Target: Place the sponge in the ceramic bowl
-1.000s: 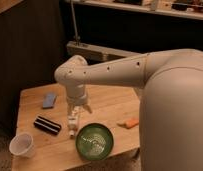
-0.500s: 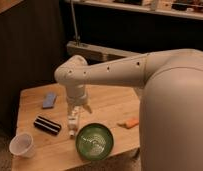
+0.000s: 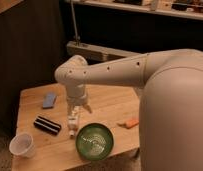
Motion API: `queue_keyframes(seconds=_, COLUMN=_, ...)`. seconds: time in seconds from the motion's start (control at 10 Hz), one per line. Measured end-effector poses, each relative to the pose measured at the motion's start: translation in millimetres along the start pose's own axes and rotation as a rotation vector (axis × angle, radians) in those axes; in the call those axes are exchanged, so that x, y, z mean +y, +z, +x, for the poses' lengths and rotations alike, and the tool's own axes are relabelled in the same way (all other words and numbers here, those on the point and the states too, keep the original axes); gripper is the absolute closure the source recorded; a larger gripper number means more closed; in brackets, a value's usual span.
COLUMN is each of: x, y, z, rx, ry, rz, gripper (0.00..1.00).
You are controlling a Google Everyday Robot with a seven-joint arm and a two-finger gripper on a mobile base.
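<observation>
Starting nearest the camera, the robot's white body (image 3: 177,115) fills the right side of the view, and its arm (image 3: 107,75) reaches left over the wooden table (image 3: 111,102).

1. Near edge of the table: a small white cup (image 3: 21,145) stands upright at the left corner. The ceramic bowl (image 3: 95,141), green with a dark rim and a shiny inside, sits at the middle of the near edge, well apart from the cup. Nothing lies in the bowl.
2. Middle band: a black block with white stripes (image 3: 47,125) lies flat between the cup and the arm's wrist. The gripper (image 3: 73,127) points down just left of and behind the bowl, with its tip well above the tabletop. The claw is partly open. An orange carrot-like piece (image 3: 130,123) lies to the right of the bowl, near the robot's body.
3. Far band: the sponge (image 3: 49,100), a flat blue pad, lies on the far left part of the table, well apart from the bowl and from the gripper.
4. Beyond the table: a grey horizontal bar (image 3: 102,51) with a thin upright post crosses a dark background.
</observation>
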Motion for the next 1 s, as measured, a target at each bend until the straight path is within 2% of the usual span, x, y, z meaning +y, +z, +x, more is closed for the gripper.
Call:
queue_keyframes(seconds=0.2, x=2.0, y=2.9, z=-25.9, rx=-0.007, ry=0.003, rz=-0.011, gripper=0.35)
queue_keyframes(seconds=0.5, x=10.8, y=4.2, z=-104.8, rx=-0.019, ry=0.006, rz=-0.006, gripper=0.35)
queue_keyframes(seconds=0.6, x=31.4, y=5.6, z=-139.2, rx=-0.02, ry=0.003, rz=-0.008, gripper=0.35)
queue_keyframes(seconds=0.8, x=54.3, y=9.6, z=-177.6, rx=-0.018, ry=0.006, rz=-0.008, gripper=0.35)
queue_keyframes(seconds=0.9, x=70.0, y=15.8, z=-208.0, rx=-0.018, ry=0.011, rz=-0.011, gripper=0.35)
queue_keyframes(seconds=1.0, x=79.2, y=18.7, z=-222.6, rx=-0.027, ry=0.01, rz=-0.019, gripper=0.35)
